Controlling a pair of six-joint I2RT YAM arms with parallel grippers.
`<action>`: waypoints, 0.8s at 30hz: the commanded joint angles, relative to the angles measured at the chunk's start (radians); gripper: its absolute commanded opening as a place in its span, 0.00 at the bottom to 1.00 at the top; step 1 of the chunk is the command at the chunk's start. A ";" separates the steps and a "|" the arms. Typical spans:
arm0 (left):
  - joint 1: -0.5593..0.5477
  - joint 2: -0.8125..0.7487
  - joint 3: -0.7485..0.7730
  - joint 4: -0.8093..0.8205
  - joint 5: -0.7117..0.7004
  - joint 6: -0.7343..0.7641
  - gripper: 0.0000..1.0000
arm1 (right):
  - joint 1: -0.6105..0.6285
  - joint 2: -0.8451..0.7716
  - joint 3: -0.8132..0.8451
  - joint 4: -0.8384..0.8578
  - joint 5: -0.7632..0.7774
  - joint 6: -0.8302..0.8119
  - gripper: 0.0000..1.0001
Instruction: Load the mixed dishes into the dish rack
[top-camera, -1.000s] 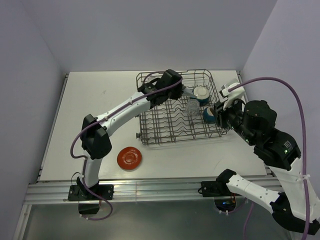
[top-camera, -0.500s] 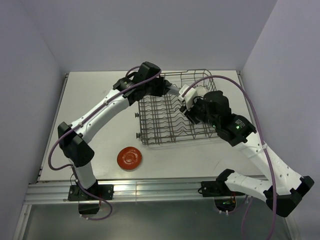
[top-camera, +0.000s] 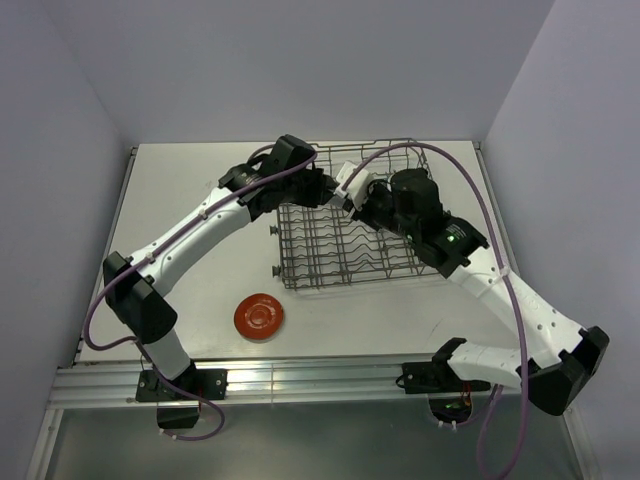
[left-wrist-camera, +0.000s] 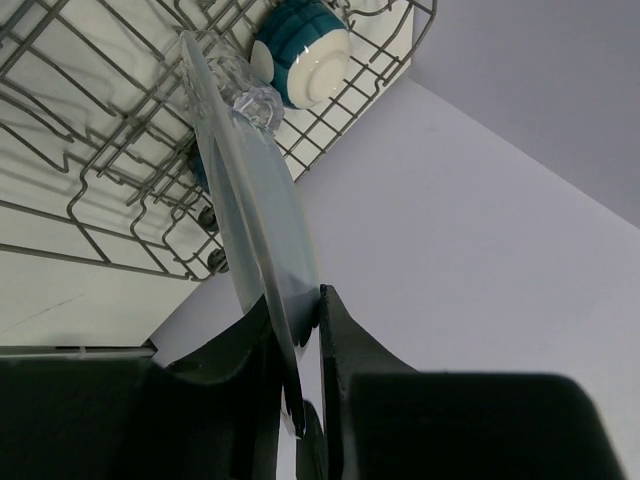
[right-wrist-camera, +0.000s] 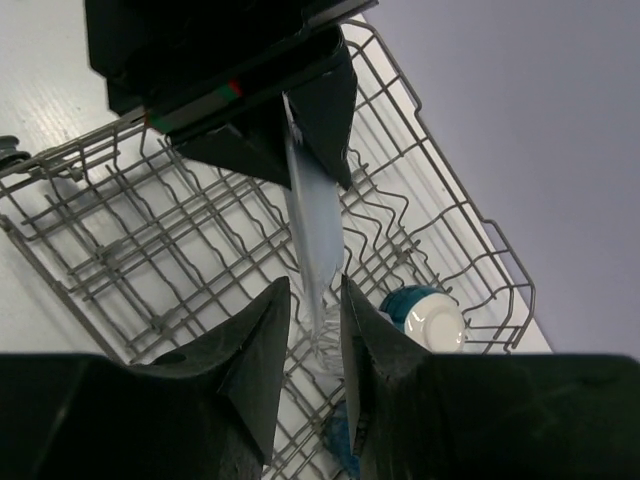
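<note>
My left gripper (left-wrist-camera: 295, 300) (top-camera: 322, 188) is shut on the rim of the pale blue-grey plate (left-wrist-camera: 255, 210), holding it on edge over the back left of the dish rack (top-camera: 330, 250). My right gripper (right-wrist-camera: 315, 290) (top-camera: 355, 195) is open, its fingers either side of the plate's opposite edge (right-wrist-camera: 315, 230) with small gaps. The upturned teal mug with white base (right-wrist-camera: 425, 315) (left-wrist-camera: 305, 60), the clear glass tumbler (left-wrist-camera: 245, 85) and the dark blue mug (right-wrist-camera: 338, 440) sit in the rack's right part. The red-orange plate (top-camera: 259, 316) lies on the table in front of the rack's left corner.
The rack's tines (right-wrist-camera: 150, 230) stand under both grippers. Small wheels (top-camera: 275, 272) stick out of the rack's left side. Pale walls close the table at the back and right. Purple cables (top-camera: 470, 190) loop over both arms.
My right arm swung left from the rack's right side and brought its fingers around the plate. My left arm drew back to the left with the plate.
</note>
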 joint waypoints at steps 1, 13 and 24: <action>-0.005 -0.085 0.009 0.012 0.005 -0.675 0.00 | 0.000 0.040 0.049 0.080 -0.005 -0.040 0.33; -0.005 -0.092 -0.014 0.050 0.040 -0.656 0.00 | -0.011 0.148 0.077 0.141 0.012 -0.060 0.07; 0.007 -0.219 -0.282 0.285 0.049 -0.601 0.42 | -0.011 0.175 0.099 0.179 0.032 -0.034 0.00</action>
